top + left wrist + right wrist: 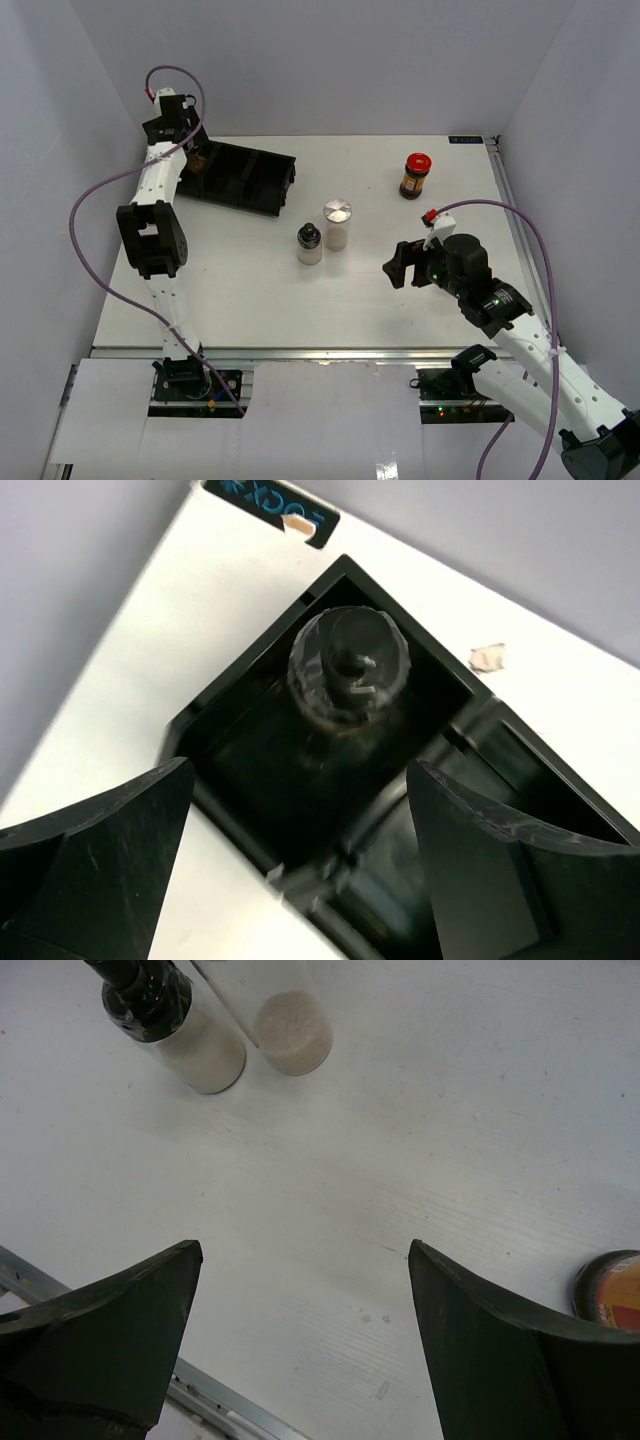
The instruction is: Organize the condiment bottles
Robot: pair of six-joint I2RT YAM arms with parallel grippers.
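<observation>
A clear shaker with a black top [309, 243] and a clear jar with a silver lid [337, 224] stand side by side mid-table. A dark-brown jar with a red lid [415, 175] stands at the back right. Another dark jar [350, 670] stands upright in the end compartment of the black tray [283, 186]; its lid looks dark in shadow. My left gripper [300, 770] is open and empty just above that jar, also seen from the top [192, 148]. My right gripper [398, 266] is open and empty, right of the shaker [170, 1020] and the silver-lid jar [292, 1030].
The tray [470, 740] lies at the back left, near the left wall. The red-lid jar's edge [610, 1290] shows at the right of the right wrist view. A metal rail [220, 1405] runs along the table's near edge.
</observation>
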